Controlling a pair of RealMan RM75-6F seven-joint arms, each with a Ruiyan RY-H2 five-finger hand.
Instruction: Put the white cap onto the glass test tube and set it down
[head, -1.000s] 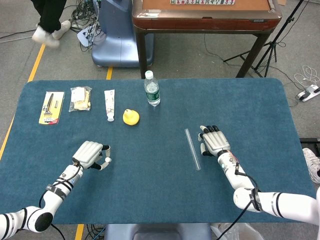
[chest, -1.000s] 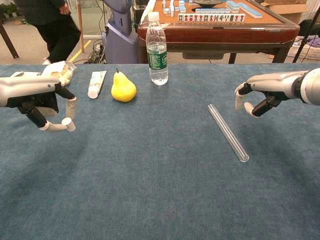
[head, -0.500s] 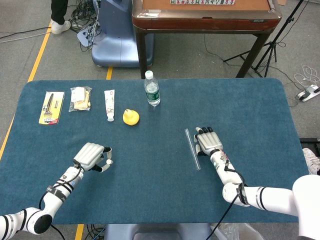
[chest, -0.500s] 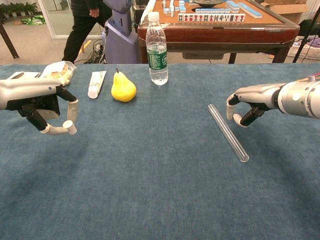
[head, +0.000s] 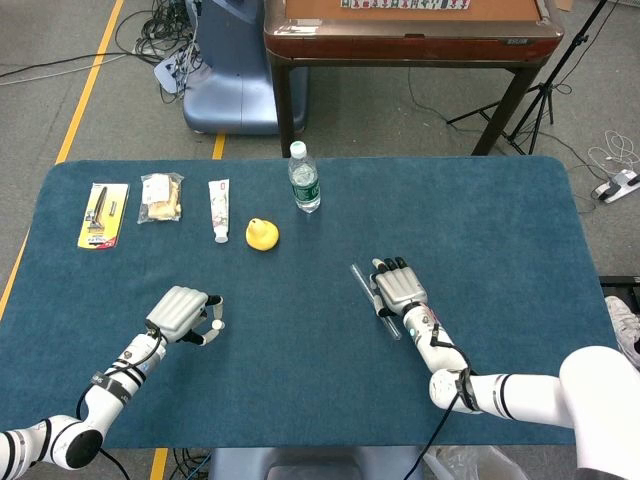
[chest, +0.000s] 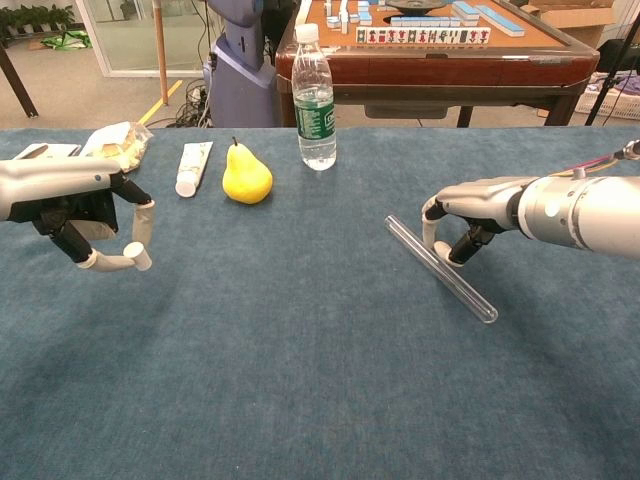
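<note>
Since the earlier frames the right hand (chest: 462, 222) has slid left across the cloth and reached the tube (chest: 440, 268); the tube's far end has shifted left with it, so the tube now lies at a shallower slant. The left hand (chest: 75, 212) has barely moved.

Right hand: fingers curled down over the upper part of the tube, thumb and fingertips at the glass. Whether the grasp is complete I cannot tell; the tube looks to be still resting on the cloth (chest: 300, 380).

Left hand: hangs just above the cloth, pinching the cap (chest: 138, 257) between thumb and a finger, other fingers loosely curled.

Progress, as judged: cap secured, tube only now being taken. Still to do: lift the tube, bring the two hands together, seat the cap on the open end, set it down.

Materials: tube is clear, thin-walled glass, a long straight cylinder, smooth and likely to roll or slip. Cap is small, white, round, matte, probably plastic. Cloth is blue-green, napped, soft enough to damp rolling.
</note>
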